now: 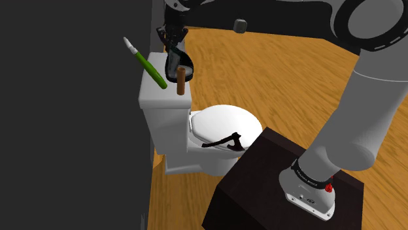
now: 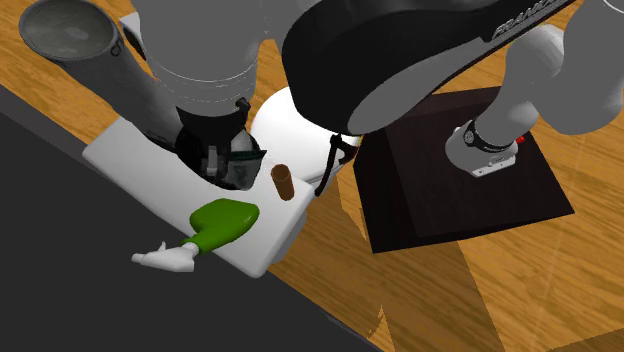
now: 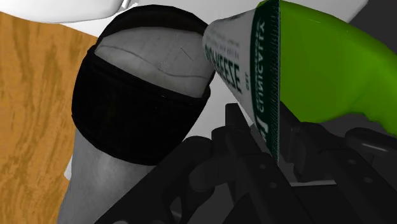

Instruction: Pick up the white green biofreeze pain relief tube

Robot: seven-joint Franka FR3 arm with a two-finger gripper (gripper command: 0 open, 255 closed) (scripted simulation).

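Gripper [image 3: 242, 178]: black body nearest the wrist camera. Cannot tell whether it is wide, narrow or holding anything. Upper middle of the shoulder view [image 1: 172, 51], it hangs over the tank lid's right end.
Tube [image 3: 318, 70]: white body with green lettering, green crimped end, close to the gripper. Lies between the gripper's fingers.
Green object overhang: white end sticks out past the lid's wall-side edge, lower left in the second exterior view.
Black-banded round object [image 3: 140, 108]: just beside the tube's narrow cap end. Contact cannot be told.
Brown cylinder [image 1: 181, 80]: upright near the lid's front edge, just beside the banded object [image 1: 185, 65].
Toilet tank [image 1: 163, 98]: narrow white lid, dark wall [image 1: 65, 98] directly behind.
Open room: bare lid towards upper left in the second exterior view [image 2: 130, 155]. Wood floor [image 1: 261, 59] open at upper right of the shoulder view.
Seat lid [image 1: 225, 121]: one bent black item [image 1: 225, 142] on it.
Stand [image 1: 261, 183]: dark box, lower right.
Counts: tube 1, green object 1, cylinder 1, banded object 1, black item 1.
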